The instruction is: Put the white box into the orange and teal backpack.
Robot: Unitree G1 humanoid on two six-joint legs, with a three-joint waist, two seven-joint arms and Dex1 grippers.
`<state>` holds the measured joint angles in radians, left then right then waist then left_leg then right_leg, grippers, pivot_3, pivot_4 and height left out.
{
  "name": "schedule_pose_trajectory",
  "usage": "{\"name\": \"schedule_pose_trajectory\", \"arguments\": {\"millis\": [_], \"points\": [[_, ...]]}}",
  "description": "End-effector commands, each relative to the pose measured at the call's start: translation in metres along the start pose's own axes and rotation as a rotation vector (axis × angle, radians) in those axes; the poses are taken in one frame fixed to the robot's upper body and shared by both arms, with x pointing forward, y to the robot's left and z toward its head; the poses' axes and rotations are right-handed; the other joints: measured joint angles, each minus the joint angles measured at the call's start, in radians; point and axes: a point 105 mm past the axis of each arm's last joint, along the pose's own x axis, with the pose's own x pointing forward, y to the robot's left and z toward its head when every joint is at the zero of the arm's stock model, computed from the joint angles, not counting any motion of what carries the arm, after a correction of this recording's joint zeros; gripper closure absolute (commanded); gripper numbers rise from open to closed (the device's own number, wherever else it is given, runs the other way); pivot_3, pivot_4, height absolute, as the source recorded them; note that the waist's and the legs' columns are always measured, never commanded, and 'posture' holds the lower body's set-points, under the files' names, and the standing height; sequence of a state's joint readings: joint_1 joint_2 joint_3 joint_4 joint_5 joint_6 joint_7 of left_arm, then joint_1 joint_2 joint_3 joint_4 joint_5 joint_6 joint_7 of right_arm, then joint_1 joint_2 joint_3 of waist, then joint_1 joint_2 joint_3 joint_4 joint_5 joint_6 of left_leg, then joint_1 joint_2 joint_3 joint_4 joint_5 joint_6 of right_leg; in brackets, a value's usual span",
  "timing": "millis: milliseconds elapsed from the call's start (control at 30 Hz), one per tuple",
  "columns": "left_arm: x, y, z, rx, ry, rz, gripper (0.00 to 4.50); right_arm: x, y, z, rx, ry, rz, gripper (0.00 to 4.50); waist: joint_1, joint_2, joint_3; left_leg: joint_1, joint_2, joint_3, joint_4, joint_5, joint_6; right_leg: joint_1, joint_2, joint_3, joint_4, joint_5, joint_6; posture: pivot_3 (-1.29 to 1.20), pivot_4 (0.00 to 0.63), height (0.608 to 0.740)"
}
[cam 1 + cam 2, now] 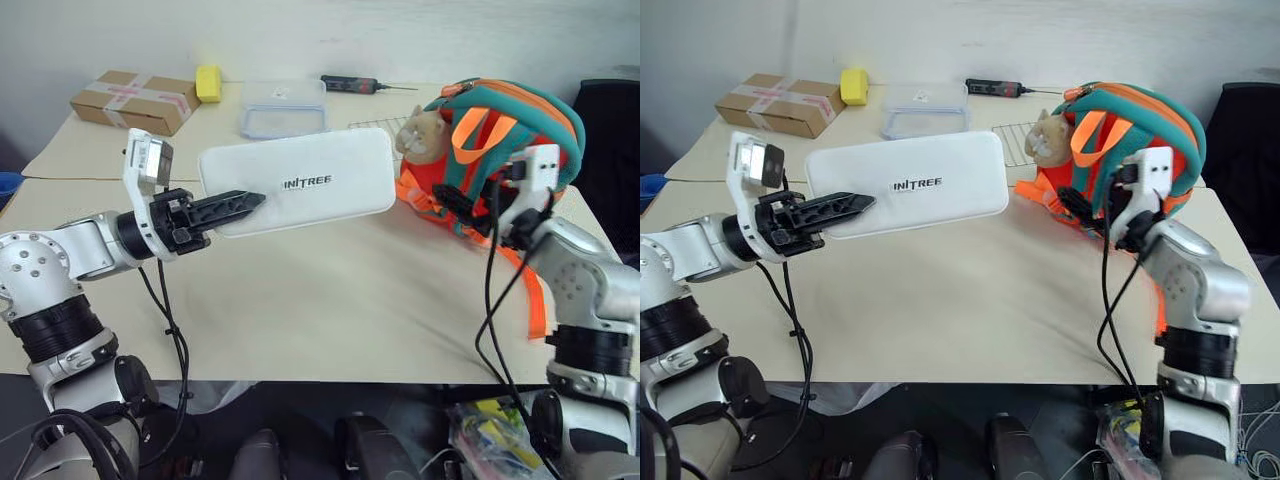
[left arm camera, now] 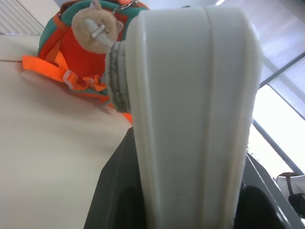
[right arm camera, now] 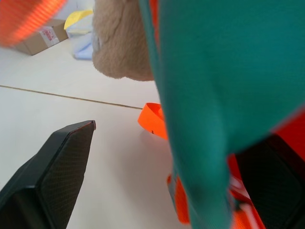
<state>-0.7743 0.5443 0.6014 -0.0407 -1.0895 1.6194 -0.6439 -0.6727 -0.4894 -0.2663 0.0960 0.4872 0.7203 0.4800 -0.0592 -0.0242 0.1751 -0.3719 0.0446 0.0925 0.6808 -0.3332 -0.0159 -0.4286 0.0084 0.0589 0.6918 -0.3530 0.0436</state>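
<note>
- White box (image 1: 300, 185) is held up off the table (image 1: 330, 300), lying nearly flat with its lettered face showing, just beside the orange and teal backpack (image 1: 500, 150); its far short end is close to the tan plush toy (image 1: 420, 133) hanging on the backpack's front.
- Left gripper (image 1: 240, 203) has its black fingers clamped on the box's end farthest from the backpack; the wrist view looks along the box's white edge (image 2: 190, 114) toward the backpack.
- Right gripper (image 3: 181, 157) is at the backpack's front, its jaws standing wide apart, one finger (image 3: 62, 176) over bare tabletop and the other behind the teal trim (image 3: 214, 95), which hangs between them; nothing is gripped.
- Backpack stands on the table near its far corner on the robot's right, orange straps (image 1: 535, 295) trailing onto the table top.
- Table is a pale beige surface, made of sections with a seam running across it.
- Beyond the box, away from the backpack, sit a clear lidded container (image 1: 284, 108), a yellow block (image 1: 208, 82) and a brown taped cardboard box (image 1: 135, 100).
- Just behind the backpack's side lies a black tool with a thin tip (image 1: 352, 84).
- Plain pale wall (image 1: 350, 35) rises behind the table; something dark stands past the backpack at the room's edge.
</note>
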Motion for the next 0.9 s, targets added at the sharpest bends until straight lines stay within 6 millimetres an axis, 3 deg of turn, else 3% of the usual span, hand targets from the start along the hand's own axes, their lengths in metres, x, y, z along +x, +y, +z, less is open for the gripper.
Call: {"name": "schedule_pose_trajectory", "arguments": {"millis": [33,167,333,500,567,667,767,900], "points": [[-0.006,-0.004,0.005,0.111,-0.025,0.062,3.17,0.025,-0.007,0.01,0.004,-0.061,-0.014,0.0,-0.003,0.0,0.0,0.0,0.0,0.0,0.001,0.0,0.0,0.0,0.0,0.0,0.0,0.0,0.0,0.0,0.15,0.74],[-0.012,0.0,0.008,0.166,-0.075,0.13,3.17,0.037,-0.005,0.013,0.006,-0.084,0.022,0.87,-0.01,0.0,0.0,0.0,0.0,0.0,0.001,0.0,0.0,0.0,-0.001,0.0,0.0,0.0,0.0,0.0,0.15,0.74],[-0.023,0.01,0.019,0.202,-0.153,0.22,3.17,0.032,0.005,0.018,-0.036,-0.082,0.111,2.66,-0.02,0.0,0.0,0.0,0.0,0.0,0.001,0.0,0.0,0.0,0.0,0.0,0.0,0.0,0.0,0.0,0.15,0.74],[-0.029,0.009,0.023,0.216,-0.155,0.231,3.17,0.012,0.039,0.014,-0.132,-0.029,0.336,4.38,-0.024,0.0,0.0,0.0,0.001,0.0,-0.001,0.0,0.0,0.0,0.0,-0.001,0.0,0.0,0.0,0.0,0.15,0.74],[-0.031,0.009,0.028,0.231,-0.159,0.238,3.17,-0.002,0.057,0.017,-0.133,-0.01,0.443,4.45,-0.023,0.001,0.0,0.0,0.001,0.0,-0.001,0.0,0.0,0.0,0.0,-0.001,0.0,0.0,0.0,0.0,0.15,0.74],[-0.033,0.008,0.041,0.238,-0.194,0.23,3.17,-0.039,0.087,0.019,-0.162,0.059,0.656,4.45,-0.019,0.001,0.001,0.0,0.001,0.0,-0.001,0.0,0.0,0.0,0.0,-0.001,0.0,0.0,0.0,0.0,0.15,0.74],[-0.034,0.008,0.053,0.186,-0.248,0.197,3.17,-0.061,0.101,0.019,-0.177,0.11,0.748,4.45,-0.012,0.001,0.001,0.0,0.001,-0.001,0.0,0.0,0.0,0.0,0.0,-0.002,-0.001,0.0,0.0,0.0,0.15,0.74],[-0.019,-0.015,0.055,0.254,-0.206,0.067,3.17,-0.104,0.127,0.036,-0.105,0.143,0.922,4.45,-0.002,0.001,0.001,-0.001,0.001,-0.001,0.0,0.0,0.0,0.001,-0.001,-0.002,-0.001,0.0,0.0,0.0,0.15,0.74]]}}
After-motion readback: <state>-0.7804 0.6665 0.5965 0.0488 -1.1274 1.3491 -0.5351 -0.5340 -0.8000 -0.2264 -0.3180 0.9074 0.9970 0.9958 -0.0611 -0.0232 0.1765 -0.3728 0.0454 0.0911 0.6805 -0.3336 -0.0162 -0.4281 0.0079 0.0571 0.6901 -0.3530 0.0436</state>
